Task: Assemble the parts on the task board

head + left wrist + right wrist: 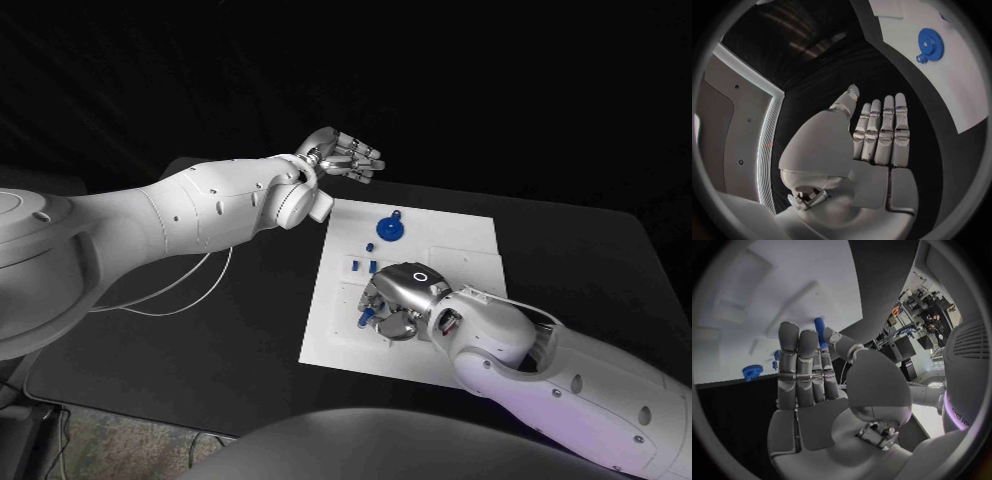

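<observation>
Right hand (400,300) over the board's (469,245) near left part pinches a blue peg (820,329), held in the air, not yet inserted; left hand (343,156), flat and empty, hovers beyond the far edge, gear (389,230) unplaced

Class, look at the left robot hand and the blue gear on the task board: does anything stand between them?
Nothing visible does. The left robot hand hangs open past the far edge of the task board, and the blue gear lies uncovered on the board's far part. The right robot hand is busy nearer the robot, clear of that path.
</observation>
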